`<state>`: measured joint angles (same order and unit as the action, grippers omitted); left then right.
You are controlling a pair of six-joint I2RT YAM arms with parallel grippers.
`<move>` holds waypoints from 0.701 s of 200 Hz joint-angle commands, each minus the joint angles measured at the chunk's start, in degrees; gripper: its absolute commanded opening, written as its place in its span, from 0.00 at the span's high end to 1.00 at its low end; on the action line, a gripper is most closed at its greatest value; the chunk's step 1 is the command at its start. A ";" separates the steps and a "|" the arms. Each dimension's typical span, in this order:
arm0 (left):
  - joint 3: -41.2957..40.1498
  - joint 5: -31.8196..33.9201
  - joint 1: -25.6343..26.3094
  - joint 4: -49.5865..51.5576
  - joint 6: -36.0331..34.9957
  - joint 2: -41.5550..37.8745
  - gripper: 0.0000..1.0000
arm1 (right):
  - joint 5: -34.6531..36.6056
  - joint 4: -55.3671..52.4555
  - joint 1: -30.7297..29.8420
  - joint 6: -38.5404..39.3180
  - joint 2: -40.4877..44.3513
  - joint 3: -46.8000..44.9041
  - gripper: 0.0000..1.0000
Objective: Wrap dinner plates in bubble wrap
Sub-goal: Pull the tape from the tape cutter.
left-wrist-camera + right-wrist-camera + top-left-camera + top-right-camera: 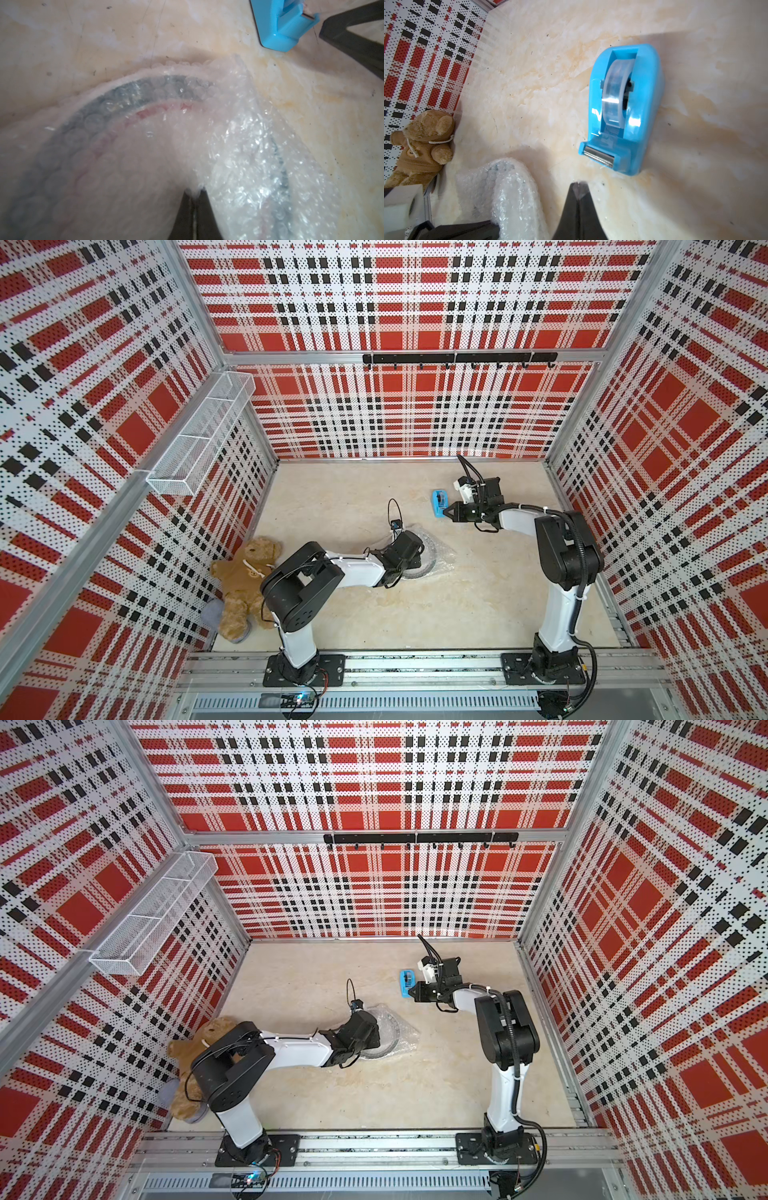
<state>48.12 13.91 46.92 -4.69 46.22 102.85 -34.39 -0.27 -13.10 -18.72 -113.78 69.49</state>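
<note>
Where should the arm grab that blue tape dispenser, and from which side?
Pinch the blue tape dispenser across its two flat side walls, level with the roll, coming down from above. It stands upright on its base and those walls are parallel and close together. Avoid the serrated cutter end, which faces the shut right tool; the rounded back would probably slip.

Blue tape dispenser [439, 503] on marbled tabletop [353, 614]; brown teddy bear [243, 585] against side wall [104, 448]; wire basket [199, 439] mounted above.
</note>
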 commanded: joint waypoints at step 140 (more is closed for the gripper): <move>-2.57 -5.29 1.25 12.61 -0.60 5.59 1.00 | -0.48 -19.50 0.27 -1.58 -8.84 16.24 1.00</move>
<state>48.56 13.93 46.94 -4.45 46.06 103.20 -35.48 -17.50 -13.06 -20.05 -121.23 84.88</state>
